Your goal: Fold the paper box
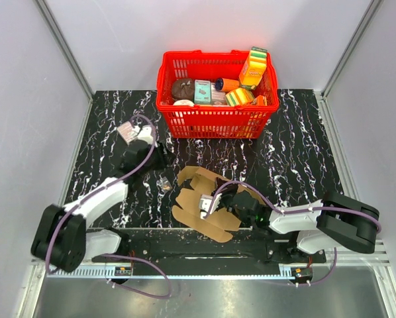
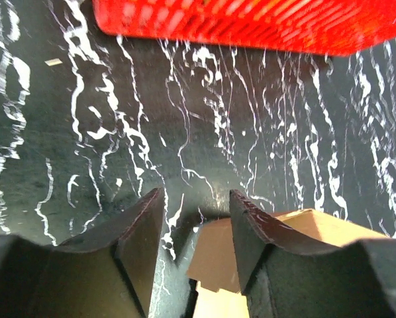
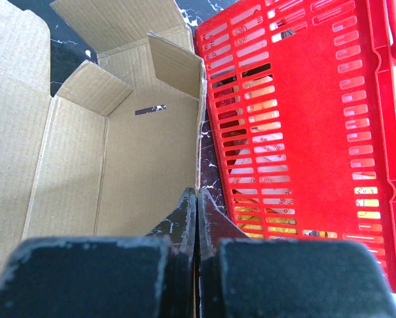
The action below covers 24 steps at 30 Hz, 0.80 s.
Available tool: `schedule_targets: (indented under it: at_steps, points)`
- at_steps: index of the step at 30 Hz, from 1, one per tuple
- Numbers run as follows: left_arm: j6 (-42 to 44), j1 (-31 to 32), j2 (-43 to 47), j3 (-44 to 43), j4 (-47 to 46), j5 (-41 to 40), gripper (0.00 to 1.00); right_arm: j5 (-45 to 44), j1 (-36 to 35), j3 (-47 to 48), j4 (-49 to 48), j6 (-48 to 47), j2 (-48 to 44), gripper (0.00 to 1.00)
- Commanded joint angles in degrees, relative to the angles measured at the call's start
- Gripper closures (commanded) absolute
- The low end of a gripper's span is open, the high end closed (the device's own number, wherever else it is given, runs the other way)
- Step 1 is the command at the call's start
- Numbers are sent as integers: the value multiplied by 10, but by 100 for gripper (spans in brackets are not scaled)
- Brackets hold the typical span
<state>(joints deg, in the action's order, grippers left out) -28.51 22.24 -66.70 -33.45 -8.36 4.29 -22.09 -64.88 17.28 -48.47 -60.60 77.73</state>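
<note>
Paper box (image 1: 187, 199) sits low centre of top view on marble table (image 1: 297, 156), below red basket (image 1: 211, 122) and apart from it. Flaps splayed, walls only half up. Right gripper (image 3: 197, 211) pinched tight on top edge of one upright side wall; we judge it's keeping that panel standing on its crease. Left gripper (image 2: 197, 222) spread wide, nothing in it, low over table by box corner at lower right of its view. We read that as ready to nudge a flap. Small pinkish-grey box (image 1: 127, 130) upper left, out of play.
</note>
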Motion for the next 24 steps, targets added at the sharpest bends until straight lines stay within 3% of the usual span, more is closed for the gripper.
schedule_targets:
  at_steps: [1,15,24]
  points:
    - [17,-1,-72,-40,-43,79,53,-9,-7,4,-15,0,-1,100]
    - [63,26,-182,-77,-36,147,60,-12,-8,7,-9,-2,0,100]
    - [85,74,-175,-68,-21,135,63,-13,-8,9,-11,-1,13,100]
